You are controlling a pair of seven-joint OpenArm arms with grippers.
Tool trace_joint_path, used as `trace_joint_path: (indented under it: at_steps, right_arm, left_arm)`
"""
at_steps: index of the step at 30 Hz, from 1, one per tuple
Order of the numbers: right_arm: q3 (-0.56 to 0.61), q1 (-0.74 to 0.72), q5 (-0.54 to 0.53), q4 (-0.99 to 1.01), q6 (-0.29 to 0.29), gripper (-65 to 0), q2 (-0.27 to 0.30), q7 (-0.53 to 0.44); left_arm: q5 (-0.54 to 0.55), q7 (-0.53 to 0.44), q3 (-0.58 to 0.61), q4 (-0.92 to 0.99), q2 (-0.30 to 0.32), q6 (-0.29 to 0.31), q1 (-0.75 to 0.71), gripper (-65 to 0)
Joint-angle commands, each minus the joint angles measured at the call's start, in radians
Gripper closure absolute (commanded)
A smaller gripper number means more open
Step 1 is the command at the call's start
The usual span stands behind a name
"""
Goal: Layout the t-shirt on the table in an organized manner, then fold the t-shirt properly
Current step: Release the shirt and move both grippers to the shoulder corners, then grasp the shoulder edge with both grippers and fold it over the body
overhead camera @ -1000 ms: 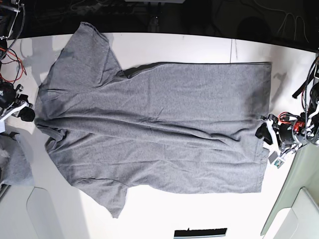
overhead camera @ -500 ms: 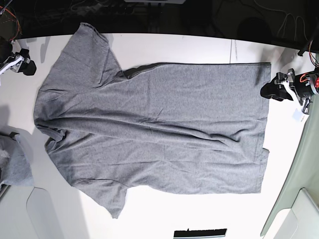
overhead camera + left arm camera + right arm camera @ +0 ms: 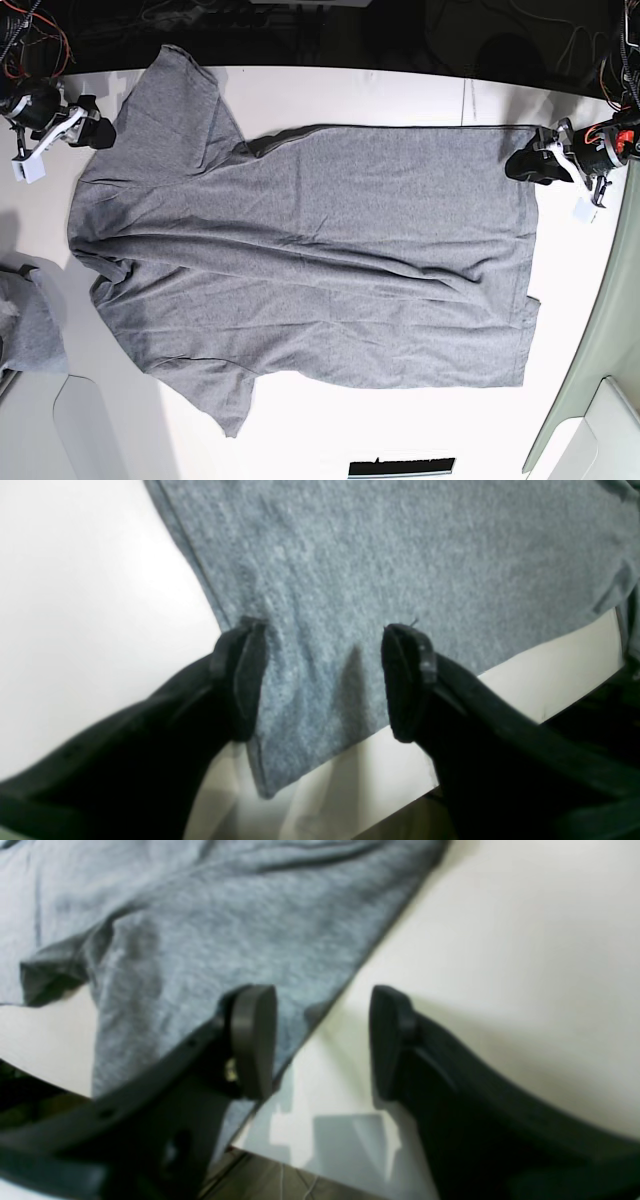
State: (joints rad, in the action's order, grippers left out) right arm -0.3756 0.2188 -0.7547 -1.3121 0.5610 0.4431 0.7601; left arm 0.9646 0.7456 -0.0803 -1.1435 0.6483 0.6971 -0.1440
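Two arms flank the heather-grey t-shirt (image 3: 310,260), which lies spread flat on the white table (image 3: 400,420), collar toward the base view's left and hem toward its right. The left gripper (image 3: 320,680) sits at the hem's far corner with its jaws parted, one finger (image 3: 245,675) by the hem edge and the other over the cloth; whether the pads press the fabric is hard to judge from this angle. The right gripper (image 3: 320,1040) is also spread wide, straddling the edge of the far sleeve, one pad (image 3: 252,1040) above fabric, the other above bare tabletop. A smaller lighter-grey cloth bundle (image 3: 30,330) rests near the table's left edge.
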Motion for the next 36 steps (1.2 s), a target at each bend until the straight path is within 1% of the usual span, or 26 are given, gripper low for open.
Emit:
trace_joint_path:
  at_steps: [1,7,11,13,14,18,19,20,21,24,27,29,32,34,36]
  right_arm:
    - [-0.003,-0.003,-0.007,-0.013,0.0,-30.8,0.019,-0.003]
    - [-0.003,-0.002,-0.044,-0.014,0.001,-30.8,0.018,-0.001]
    - [-0.003,-0.002,-0.057,-0.014,0.005,-30.5,0.001,0.0]
    - [-0.003,-0.002,-0.056,-0.014,0.005,-28.7,-0.015,0.002]
    - [-0.003,-0.003,-0.056,-0.014,0.005,-26.2,-0.025,0.004]
    - [-0.003,-0.002,-0.057,-0.014,0.013,-11.7,-0.053,0.003]
    - [-0.003,-0.003,-0.057,-0.014,0.013,-7.2,-0.059,0.003]
    - [-0.003,-0.005,-0.056,-0.014,0.013,-1.5,-0.061,0.003]
    - [-0.003,-0.006,-0.057,-0.014,0.013,0.0,-0.062,0.003]
    - [-0.016,-0.007,-0.057,-0.031,0.012,0.0,-0.061,0.012]
    - [-0.055,0.001,-0.057,-0.076,0.012,0.0,-0.061,0.066]
    - [-0.091,0.028,-0.059,-0.121,0.013,0.0,-0.06,0.067]
    - [-0.14,0.079,-0.092,-0.195,0.013,0.0,-0.055,0.071]
    - [-0.167,0.114,-0.123,-0.241,0.013,0.0,-0.056,0.083]
    - [-0.188,0.153,-0.129,-0.288,0.013,0.0,-0.056,0.086]
  left_arm:
    - [-0.007,0.016,-0.016,-0.01,0.023,0.001,0.003,-39.6]
    - [-0.007,0.083,-0.053,-0.01,0.022,0.001,0.002,-39.6]
    - [-0.005,0.082,-0.053,-0.01,0.012,0.001,-0.019,-39.3]
    - [-0.005,0.08,-0.053,-0.01,0.002,0.001,-0.029,-37.5]
    - [-0.006,0.077,-0.053,-0.01,-0.003,0.001,-0.031,-34.2]
    - [-0.012,0.063,-0.053,-0.01,-0.008,0.001,-0.034,-12.2]
    - [-0.012,0.063,-0.053,-0.01,-0.007,0.001,-0.034,-7.0]
    - [-0.011,0.062,-0.053,-0.01,-0.006,0.001,-0.034,-2.7]
    - [-0.011,0.058,-0.053,-0.01,-0.004,0.001,-0.034,0.0]
    - [-0.008,0.051,-0.053,-0.025,0.015,0.001,-0.034,0.0]
    - [0.016,0.053,-0.053,-0.08,0.048,0.001,-0.064,0.0]
    - [0.027,0.056,-0.053,-0.148,0.069,0.001,-0.107,0.0]
    - [0.027,0.056,-0.054,-0.274,0.093,0.001,-0.171,0.0]
    - [0.027,0.057,-0.063,-0.349,0.097,0.001,-0.202,0.0]
    - [0.027,0.06,-0.086,-0.409,0.097,0.001,-0.23,0.0]
